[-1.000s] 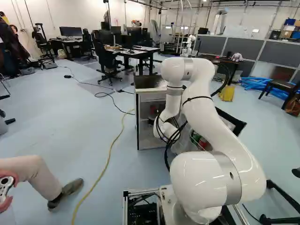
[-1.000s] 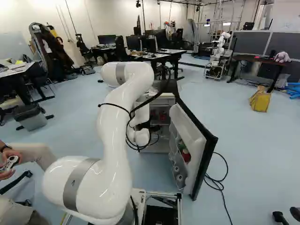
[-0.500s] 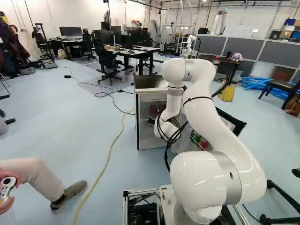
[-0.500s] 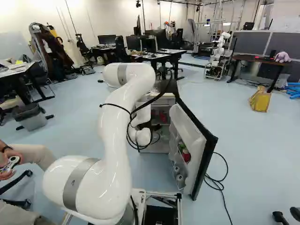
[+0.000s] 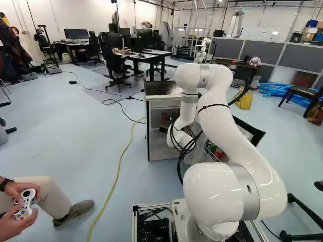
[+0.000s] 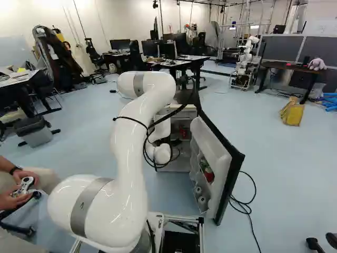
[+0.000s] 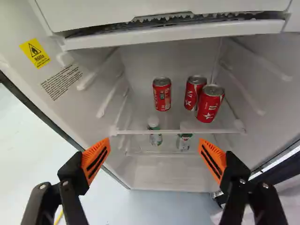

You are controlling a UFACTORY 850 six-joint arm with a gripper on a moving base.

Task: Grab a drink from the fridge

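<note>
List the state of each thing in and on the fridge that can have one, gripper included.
Fridge door: swung wide open
Gripper: open, holding nothing, facing into the fridge
Single red can: upright on the shelf
Paired red cans: upright, close together; whether any can is unsealed, cannot tell
White-capped bottle: upright below the cans' shelf, cap on
Other bottle: below too, cap unclear

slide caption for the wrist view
Open gripper facing the fridge shelf, with three red cans on it and two bottles below
</note>
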